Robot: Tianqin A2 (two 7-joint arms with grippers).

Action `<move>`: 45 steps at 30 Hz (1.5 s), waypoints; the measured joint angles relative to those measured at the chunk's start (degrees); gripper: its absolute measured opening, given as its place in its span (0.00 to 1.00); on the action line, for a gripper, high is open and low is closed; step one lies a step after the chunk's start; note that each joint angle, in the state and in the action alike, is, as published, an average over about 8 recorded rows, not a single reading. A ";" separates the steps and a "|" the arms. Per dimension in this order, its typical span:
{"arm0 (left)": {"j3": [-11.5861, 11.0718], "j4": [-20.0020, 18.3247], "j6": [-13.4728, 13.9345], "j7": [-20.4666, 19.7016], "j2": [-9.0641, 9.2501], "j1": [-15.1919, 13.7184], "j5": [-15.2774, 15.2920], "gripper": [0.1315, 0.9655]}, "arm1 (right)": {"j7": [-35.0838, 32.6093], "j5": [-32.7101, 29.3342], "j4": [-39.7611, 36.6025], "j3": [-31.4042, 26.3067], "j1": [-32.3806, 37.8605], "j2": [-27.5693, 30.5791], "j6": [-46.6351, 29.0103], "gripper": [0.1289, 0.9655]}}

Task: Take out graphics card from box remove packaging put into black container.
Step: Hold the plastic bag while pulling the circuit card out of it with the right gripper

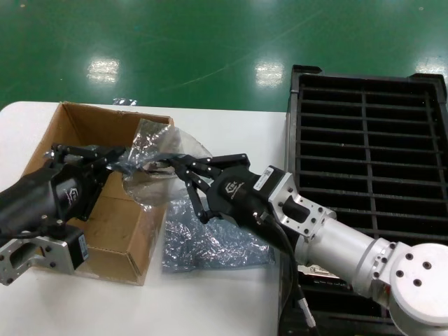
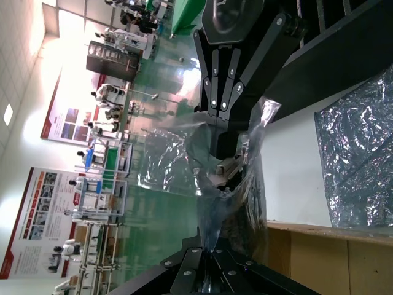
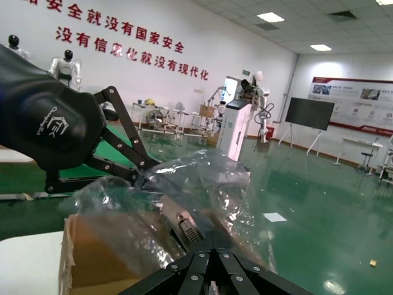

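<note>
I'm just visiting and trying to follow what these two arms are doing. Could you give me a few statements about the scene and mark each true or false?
1. Both grippers hold one bagged item above the box. True: the left gripper and right gripper pinch the packaging.
2. The graphics card is out of its bag. False: it is inside the packaging.
3. The black container sits on the robot's right. True.
4. An empty bag lies inside the box. False: it lies on the table beside it.
</note>
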 joint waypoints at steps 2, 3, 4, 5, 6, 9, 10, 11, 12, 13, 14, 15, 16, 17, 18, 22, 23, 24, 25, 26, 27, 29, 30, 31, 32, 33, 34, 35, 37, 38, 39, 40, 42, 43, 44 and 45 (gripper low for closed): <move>0.00 0.00 0.00 0.00 0.00 0.00 0.00 0.01 | -0.68 -0.05 -0.14 0.00 0.02 -0.13 -0.17 0.00; 0.00 0.00 0.00 0.00 0.00 0.00 0.00 0.01 | -1.03 -0.07 -0.16 -0.01 -0.02 -0.17 -0.28 0.00; 0.00 0.00 0.00 0.00 0.00 0.00 0.00 0.01 | -1.36 -0.08 -0.15 -0.04 -0.10 -0.20 -0.39 0.00; 0.00 0.00 0.00 0.00 0.00 0.00 0.00 0.01 | -1.70 -0.10 -0.12 -0.08 -0.20 -0.22 -0.50 0.00; 0.00 0.00 0.00 0.00 0.00 0.00 0.00 0.01 | -2.04 -0.11 -0.07 -0.12 -0.32 -0.24 -0.61 0.01; 0.00 0.00 0.00 0.00 0.00 0.00 0.00 0.01 | -3.05 -0.10 0.11 -0.24 -0.72 -0.33 -0.91 0.02; 0.00 0.00 0.00 0.00 0.00 0.00 0.00 0.01 | -3.38 -0.07 0.18 -0.26 -0.85 -0.36 -1.01 0.02; 0.00 0.00 0.00 0.00 0.00 0.00 0.00 0.01 | -3.70 -0.04 0.26 -0.27 -0.98 -0.40 -1.10 0.03; 0.00 0.00 0.00 0.00 0.00 0.00 0.00 0.01 | -4.01 0.01 0.33 -0.27 -1.09 -0.44 -1.19 0.03; 0.00 0.00 0.00 0.00 0.00 0.00 0.00 0.01 | -4.31 0.07 0.38 -0.26 -1.17 -0.48 -1.28 0.03; 0.00 0.00 0.00 0.00 0.00 0.00 0.00 0.01 | -4.59 0.13 0.42 -0.24 -1.24 -0.52 -1.37 0.03; 0.00 0.00 0.00 0.00 0.00 0.00 0.00 0.01 | -4.86 0.19 0.45 -0.21 -1.30 -0.56 -1.45 0.05; 0.00 0.00 0.00 0.00 0.00 0.00 0.00 0.01 | -5.09 0.24 0.47 -0.18 -1.35 -0.60 -1.52 0.06; 0.00 0.00 0.00 0.00 0.00 0.00 0.00 0.01 | -5.30 0.29 0.49 -0.15 -1.39 -0.62 -1.59 0.08; 0.00 0.00 0.00 0.00 0.00 0.00 0.00 0.01 | -5.47 0.33 0.51 -0.12 -1.44 -0.63 -1.65 0.09; 0.00 0.00 0.00 0.00 0.00 0.00 0.00 0.01 | -5.88 0.50 0.63 0.07 -1.61 -0.54 -1.88 0.14; 0.00 0.00 0.00 0.00 0.00 0.00 0.00 0.01 | -5.92 0.53 0.65 0.12 -1.66 -0.50 -1.93 0.14; 0.00 0.00 0.00 0.00 0.00 0.00 0.00 0.01 | -5.94 0.55 0.66 0.17 -1.70 -0.46 -1.96 0.14; 0.00 0.00 0.00 0.00 0.00 0.00 0.00 0.01 | -5.94 0.57 0.64 0.22 -1.73 -0.43 -1.99 0.14; 0.00 0.00 0.00 0.00 0.00 0.00 0.00 0.01 | -5.94 0.58 0.59 0.26 -1.74 -0.41 -2.00 0.14; 0.00 0.00 0.00 0.00 0.00 0.00 0.00 0.01 | -5.94 0.58 0.49 0.31 -1.73 -0.41 -2.00 0.14; 0.00 0.00 0.00 0.00 0.00 0.00 0.00 0.01 | -5.96 0.57 0.19 0.38 -1.64 -0.48 -1.98 0.14; 0.00 0.00 0.00 0.00 0.00 0.00 0.00 0.01 | -5.97 0.56 0.01 0.42 -1.58 -0.54 -1.97 0.14; 0.00 0.00 0.00 0.00 0.00 0.00 0.00 0.01 | -6.00 0.56 -0.19 0.45 -1.49 -0.60 -1.96 0.14; 0.00 0.00 0.00 0.00 0.00 0.00 0.00 0.01 | -6.05 0.57 -0.39 0.50 -1.40 -0.68 -1.96 0.14; 0.00 0.00 0.00 0.00 0.00 0.00 0.00 0.01 | -6.10 0.60 -0.57 0.54 -1.30 -0.75 -1.97 0.14; 0.00 0.00 0.00 0.00 0.00 0.00 0.00 0.01 | -6.18 0.63 -0.74 0.57 -1.21 -0.82 -2.00 0.14; 0.00 0.00 0.00 0.00 0.00 0.00 0.00 0.01 | -6.27 0.68 -0.90 0.61 -1.12 -0.89 -2.06 0.14; 0.00 0.00 0.00 0.00 0.00 0.00 0.00 0.01 | -6.51 0.80 -1.17 0.66 -0.97 -1.01 -2.20 0.14; 0.00 0.00 0.00 0.00 0.00 0.00 0.00 0.01 | -6.64 0.87 -1.29 0.68 -0.91 -1.08 -2.29 0.14; 0.00 0.00 0.00 0.00 0.00 0.00 0.00 0.01 | -6.77 0.92 -1.40 0.68 -0.85 -1.14 -2.37 0.13; 0.00 0.00 0.00 0.00 0.00 0.00 0.00 0.01 | -6.89 0.96 -1.49 0.67 -0.80 -1.20 -2.45 0.12; 0.00 0.00 0.00 0.00 0.00 0.00 0.00 0.01 | -7.03 0.96 -1.59 0.61 -0.73 -1.30 -2.58 0.09; 0.00 0.00 0.00 0.00 0.00 0.00 0.00 0.01 | -7.05 0.93 -1.57 0.56 -0.71 -1.33 -2.63 0.08; 0.00 0.00 0.00 0.00 0.00 0.00 0.00 0.01 | -7.03 0.88 -1.52 0.50 -0.70 -1.35 -2.68 0.06; 0.00 0.00 0.00 0.00 0.00 0.00 0.00 0.01 | -7.00 0.83 -1.45 0.44 -0.70 -1.36 -2.73 0.05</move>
